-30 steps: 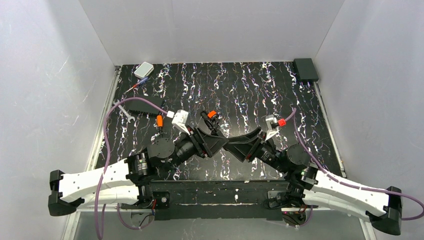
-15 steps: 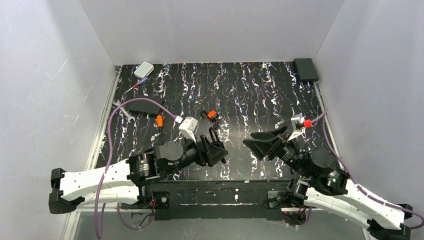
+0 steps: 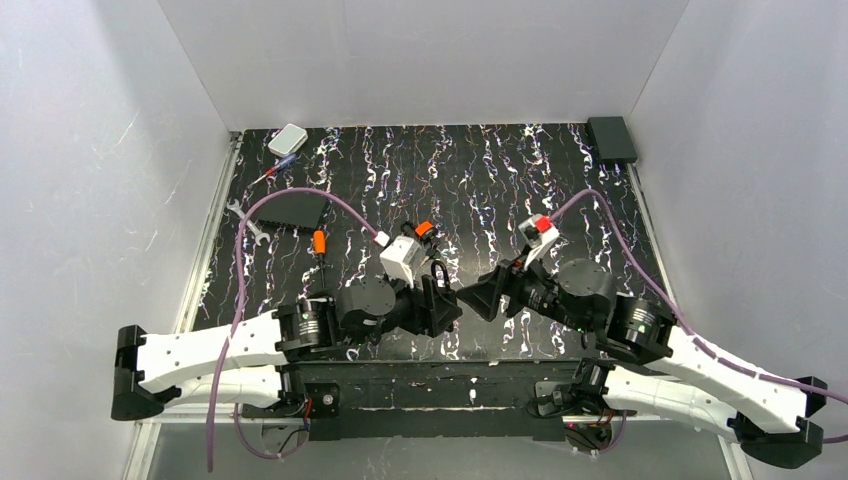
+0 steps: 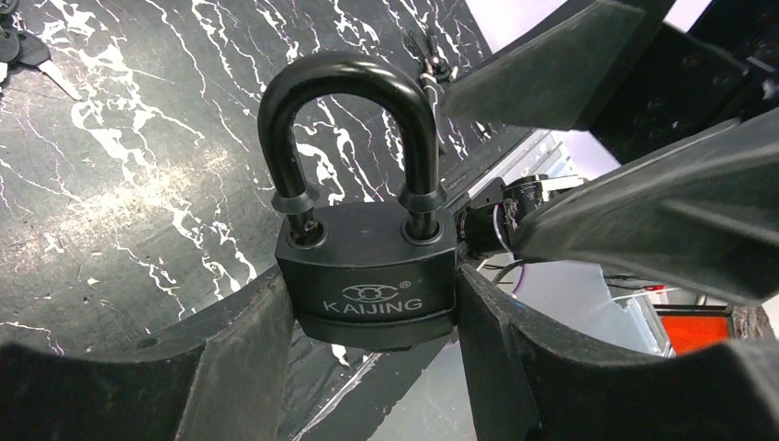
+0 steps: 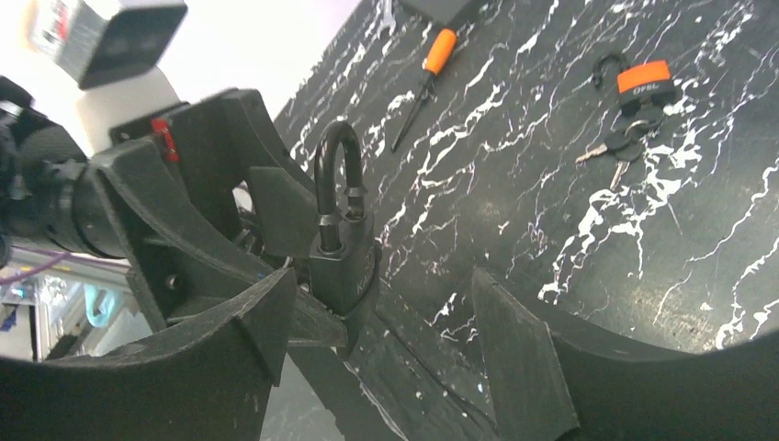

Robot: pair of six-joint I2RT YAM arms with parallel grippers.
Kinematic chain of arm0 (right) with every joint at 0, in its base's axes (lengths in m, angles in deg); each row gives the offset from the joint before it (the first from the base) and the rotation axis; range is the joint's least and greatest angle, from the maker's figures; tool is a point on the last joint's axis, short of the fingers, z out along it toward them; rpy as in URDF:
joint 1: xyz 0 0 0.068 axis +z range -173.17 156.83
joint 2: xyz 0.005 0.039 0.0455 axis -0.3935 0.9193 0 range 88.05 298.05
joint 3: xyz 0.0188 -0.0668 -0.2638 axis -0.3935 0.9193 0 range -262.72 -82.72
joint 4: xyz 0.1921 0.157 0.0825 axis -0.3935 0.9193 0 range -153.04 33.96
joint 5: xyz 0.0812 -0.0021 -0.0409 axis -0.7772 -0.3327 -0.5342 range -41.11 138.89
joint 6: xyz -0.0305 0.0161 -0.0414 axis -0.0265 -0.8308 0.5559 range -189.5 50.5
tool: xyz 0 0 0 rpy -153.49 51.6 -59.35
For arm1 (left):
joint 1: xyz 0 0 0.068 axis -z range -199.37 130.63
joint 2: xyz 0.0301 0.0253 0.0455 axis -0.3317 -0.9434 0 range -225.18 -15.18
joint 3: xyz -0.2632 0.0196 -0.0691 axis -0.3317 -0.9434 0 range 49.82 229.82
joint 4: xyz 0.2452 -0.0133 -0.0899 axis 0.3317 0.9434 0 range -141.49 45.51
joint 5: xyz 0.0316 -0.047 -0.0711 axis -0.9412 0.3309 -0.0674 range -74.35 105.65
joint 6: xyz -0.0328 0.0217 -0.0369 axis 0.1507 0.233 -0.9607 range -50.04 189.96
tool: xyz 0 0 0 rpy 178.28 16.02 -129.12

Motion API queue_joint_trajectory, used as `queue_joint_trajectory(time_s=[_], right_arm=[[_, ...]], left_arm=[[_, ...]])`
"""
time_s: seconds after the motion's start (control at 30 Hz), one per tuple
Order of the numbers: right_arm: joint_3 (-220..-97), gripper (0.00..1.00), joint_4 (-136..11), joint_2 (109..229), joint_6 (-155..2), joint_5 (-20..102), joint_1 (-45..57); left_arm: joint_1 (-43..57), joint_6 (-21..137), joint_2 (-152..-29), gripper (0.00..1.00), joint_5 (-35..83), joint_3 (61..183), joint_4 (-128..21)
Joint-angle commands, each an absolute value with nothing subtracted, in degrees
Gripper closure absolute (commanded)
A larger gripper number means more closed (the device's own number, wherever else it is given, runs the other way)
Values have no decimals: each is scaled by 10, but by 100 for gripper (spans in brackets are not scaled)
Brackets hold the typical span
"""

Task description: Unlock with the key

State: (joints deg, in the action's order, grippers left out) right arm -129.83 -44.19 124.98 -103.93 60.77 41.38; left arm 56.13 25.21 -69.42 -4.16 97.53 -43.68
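Left gripper (image 3: 440, 305) is clamping the padlock (image 4: 367, 262) upright, presumably steadying it for the empty right gripper (image 5: 390, 322), spread apart at 3 o'clock, with the key (image 5: 614, 147) lying untouched at 12 o'clock.

Padlock (image 4: 367, 266) — smooth satin-black metal, tabletop (image 4: 119, 202) — glossy white-veined black

I work in a robotics lab cell. Plain white panels (image 3: 420, 60) wall in three sides of a black, white-veined tabletop (image 3: 500, 170) edged by aluminium rails (image 3: 205, 265). My two arms (image 3: 200, 352) are bolted side by side at its near edge, a purple cable (image 3: 300, 192) looping to the boxy wrist camera (image 3: 405, 258). A wrench (image 3: 247, 222) and an orange-handled screwdriver (image 3: 318, 243) lie loose.
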Motion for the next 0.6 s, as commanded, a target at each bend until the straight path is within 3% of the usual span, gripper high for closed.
queue_joint_trajectory(time_s=[0.0,0.43,0.57], right_arm=[[-1319,25,-445,1271,-1040,579,413],[-1296,29,-478,1293,-1040,561,413],[-1284,35,-468,1312,-1057,546,413]], left_arm=[[563,273,-705,100,-44,1025,-463],[561,277,-756,100,-35,1050,-458],[560,282,-765,100,-32,1064,-456]])
